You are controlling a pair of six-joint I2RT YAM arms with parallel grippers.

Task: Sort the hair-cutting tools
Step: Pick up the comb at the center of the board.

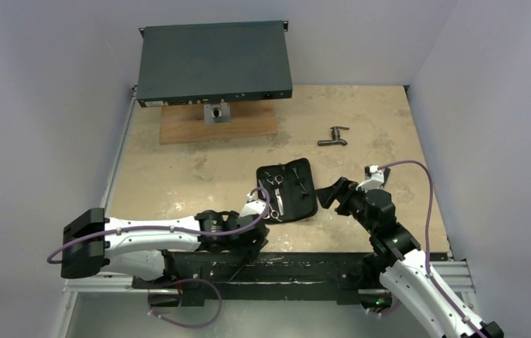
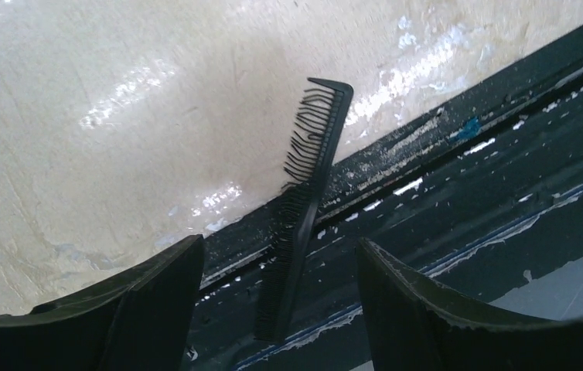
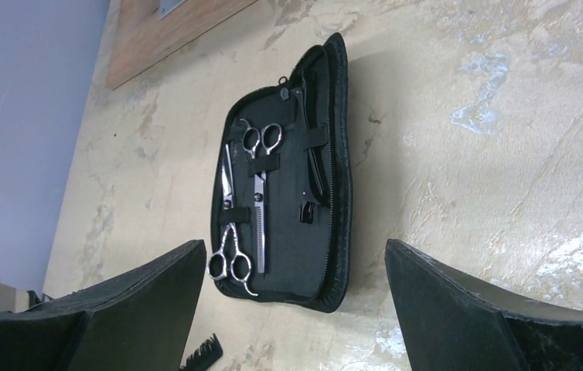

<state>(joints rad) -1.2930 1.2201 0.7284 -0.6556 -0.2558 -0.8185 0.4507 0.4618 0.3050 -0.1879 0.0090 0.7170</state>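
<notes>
- Beneath both claws, a beige, scuffed tabletop, glossy in patches. Plain pale walls on three sides. Along the near edge, a black metal rail flecked with white.
- Just ahead of the right claw, an open black zip case lying flat on the tabletop.
- Inside the case, held under elastic bands: two pairs of silver scissors on one half, one pair with a toothed blade. On the other half, a thin black clip-like piece.
- Right claw: fingers spread wide, nothing between them, short of the case.
- Between the fingers of the left claw, a slim black comb, outside the case. Partly on the tabletop, partly over the rail, teeth toward the finger on the left of the wrist view.
- Left claw: fingers apart, a gap on either side of the comb, no contact to be seen.
- Well beyond the right claw, past the case: a dark metal T-shaped fitting alone on the tabletop.
- Far beyond the left claw, at the back: a wooden board with a flat dark box on it and a small grey bracket at the box's front.
- Close by the case's near corner, the left arm's wrist, overlapping it in the overhead view.
</notes>
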